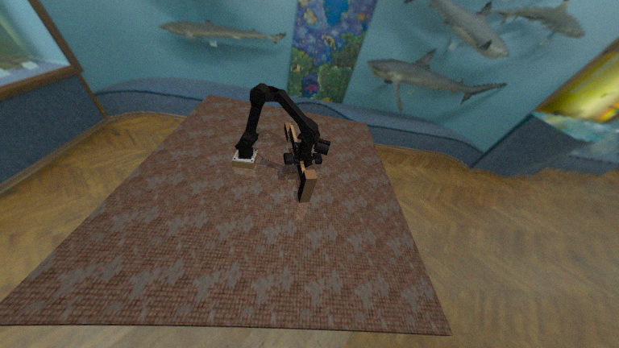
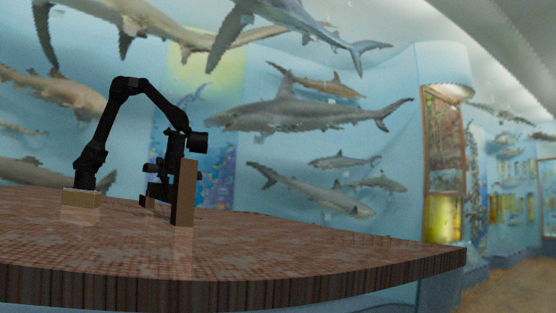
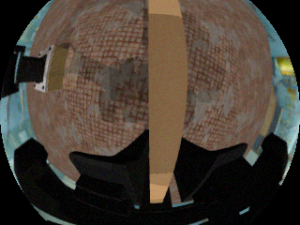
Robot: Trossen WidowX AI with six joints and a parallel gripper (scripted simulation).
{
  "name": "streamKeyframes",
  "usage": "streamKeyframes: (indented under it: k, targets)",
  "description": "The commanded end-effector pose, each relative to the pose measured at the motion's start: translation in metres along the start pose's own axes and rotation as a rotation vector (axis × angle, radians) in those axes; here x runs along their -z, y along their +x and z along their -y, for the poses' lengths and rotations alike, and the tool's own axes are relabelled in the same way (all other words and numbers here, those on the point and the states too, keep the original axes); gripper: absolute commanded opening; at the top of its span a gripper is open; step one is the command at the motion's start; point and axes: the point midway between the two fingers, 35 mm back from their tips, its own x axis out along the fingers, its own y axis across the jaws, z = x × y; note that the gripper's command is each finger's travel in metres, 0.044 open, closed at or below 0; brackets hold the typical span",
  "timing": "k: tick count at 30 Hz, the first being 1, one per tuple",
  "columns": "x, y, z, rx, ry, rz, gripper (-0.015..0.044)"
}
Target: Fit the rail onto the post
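Observation:
The wooden rail runs between the low footboard block and the upright wooden post. Its far end is at the block's bracket. It looks about level in the exterior view, its near end raised off the table. My gripper is shut on the rail from above, between block and post, nearer the post. The near end is close to the post's side; whether they touch cannot be told. The pegs and holes are hidden by the post and gripper.
The arm's base block stands on the table to the left of the rail. The arm arches over from the base to the rail. A wall with mounted sharks is behind the table.

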Motion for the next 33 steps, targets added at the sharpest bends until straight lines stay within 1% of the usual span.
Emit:
streamKeyframes:
  k: [1, 11, 28, 33]
  targets:
    - [0.0035, -0.0027, 0.0022, 0.009, 0.000, -0.005, 0.0000]
    - [0.0066, -0.0027, 0.0022, 0.008, 0.000, -0.006, 0.0000]
    - [0.0034, 0.0000, 0.0000, 0.000, 0.000, 0.000, 0.0440]
    - [0.0017, -0.0017, 0.0001, 0.000, 0.000, 0.000, 0.0440]
